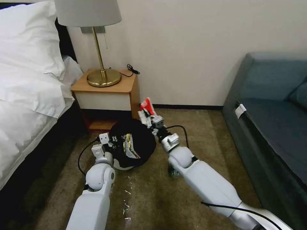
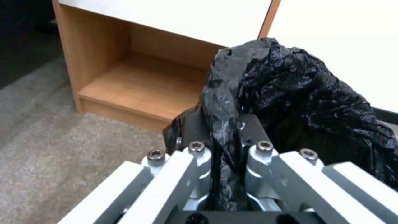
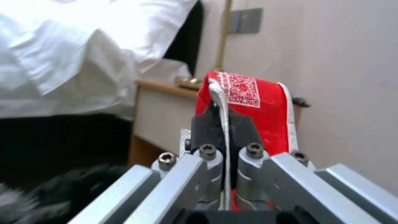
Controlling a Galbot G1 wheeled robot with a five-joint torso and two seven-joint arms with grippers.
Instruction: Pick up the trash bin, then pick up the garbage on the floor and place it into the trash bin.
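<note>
Right gripper (image 3: 224, 124) pinches red-and-white wrapper (image 3: 253, 105); left gripper (image 2: 224, 130) clamps trash bin (image 1: 134, 143) liner.

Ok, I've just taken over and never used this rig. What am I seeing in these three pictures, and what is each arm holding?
The wide picture is from the robot's head, looking down at a bedroom floor between a bed and a sofa. The two white arms are its own.

The left gripper is shut on the black liner at the rim of the bin; the left wrist view shows that pinch close up, with the nightstand behind. A shiny wrapper already lies in the bin.

The right gripper holds a red wrapper by the bin's far edge; its wrist view shows the fingers clamped on it.

A clear bottle lies on the carpet under the right arm.
</note>
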